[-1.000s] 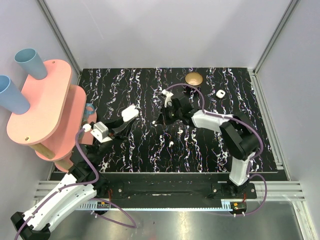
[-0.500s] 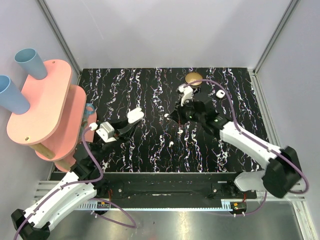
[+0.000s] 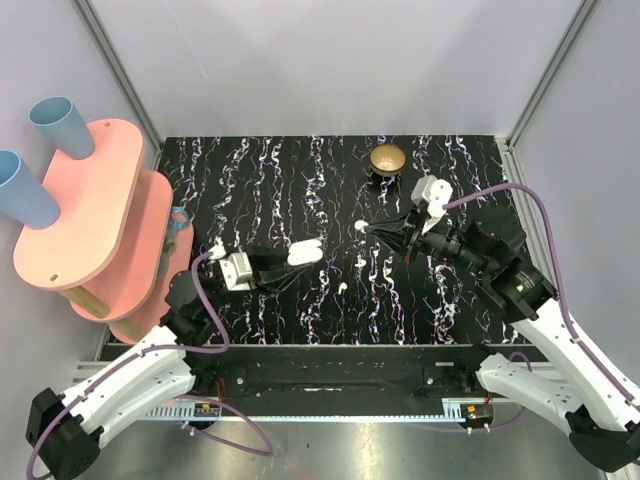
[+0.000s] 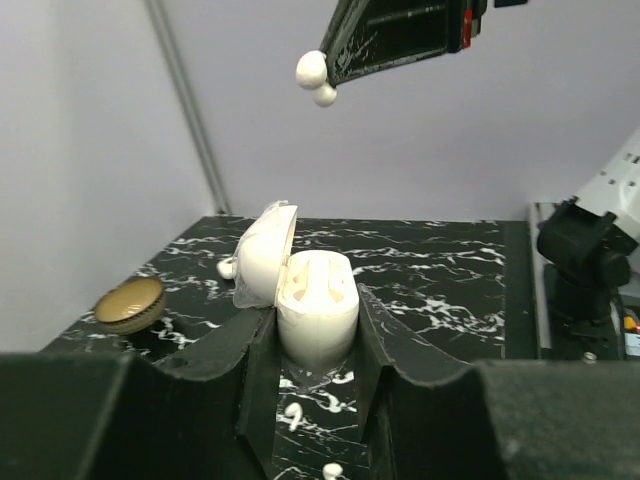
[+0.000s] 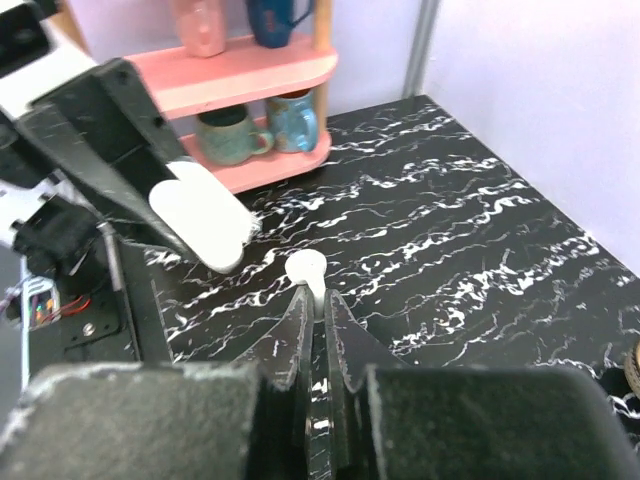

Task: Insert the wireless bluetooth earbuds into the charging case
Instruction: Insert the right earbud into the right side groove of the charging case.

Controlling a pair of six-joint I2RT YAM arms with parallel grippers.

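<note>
The small, rounded white plastic charging case stood upright, pinched between the fingers of the left hand. Its glossy lid hung open to one side, showing two pale sockets. On the black, white-veined worktop, one loose earbud and a second loose earbud, both tiny and glossy white, lay right of the case. Beyond the case, the right hand was clamped narrowly on the stem of a third earbud. Farthest from the case stood a round gold dish.

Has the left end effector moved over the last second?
Yes: the left end effector, gripping the white rounded charging case, moved away from the pink shelf, toward mid-table.
</note>
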